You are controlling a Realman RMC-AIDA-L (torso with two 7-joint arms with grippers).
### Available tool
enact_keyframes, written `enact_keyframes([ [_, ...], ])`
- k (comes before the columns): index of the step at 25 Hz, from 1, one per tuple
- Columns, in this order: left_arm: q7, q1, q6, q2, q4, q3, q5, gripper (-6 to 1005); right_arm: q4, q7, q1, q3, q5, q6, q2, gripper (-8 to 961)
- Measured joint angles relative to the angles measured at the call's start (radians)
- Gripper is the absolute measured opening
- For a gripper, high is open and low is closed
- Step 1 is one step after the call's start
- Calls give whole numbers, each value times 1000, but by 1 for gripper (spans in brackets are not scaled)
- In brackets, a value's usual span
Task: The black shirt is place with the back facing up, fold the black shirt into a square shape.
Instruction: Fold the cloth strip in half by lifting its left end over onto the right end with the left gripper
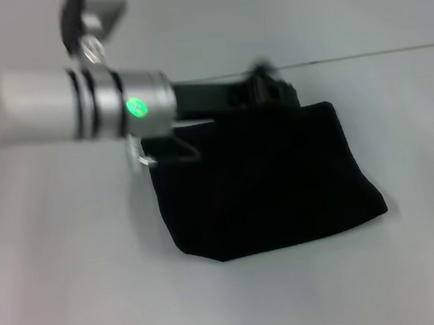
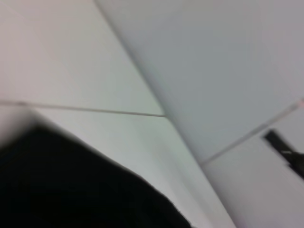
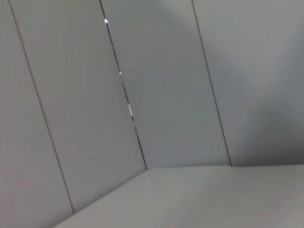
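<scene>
black shirt [image 1: 264,184]: folded to rough square on table [image 1: 66,297] | left gripper [image 1: 274,82]: at far edge, grip state unclear | right gripper: unseen

Just below the black left gripper [image 1: 274,82], with its silver wrist and green light, lies the plain matte-black shirt [image 1: 264,184] on the pale grey table [image 1: 74,296].

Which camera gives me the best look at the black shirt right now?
The head view: the black shirt lies there as a whole folded, roughly square block on the table, left gripper at its far edge. The left wrist view catches only a dark corner; the right wrist view shows none.
</scene>
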Motion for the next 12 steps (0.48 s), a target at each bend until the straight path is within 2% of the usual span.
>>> enact_keyframes([
  [2,74,14,-130,-6,-133,-9,-67,33,0,-8,-3,-3,-2,0,-3,881],
  [5,277,65,-204,-7,-332,-42,-225,43,0,-21,-4,-7,-4,7,-4,880],
  [8,452,111,-130,-15,-425,-61,-348,74,1,-24,-3,-12,-5,12,-4,879],
  [12,586,109,-4,-16,-526,-67,-400,115,5,-6,-1,-13,-30,17,-4,878],
])
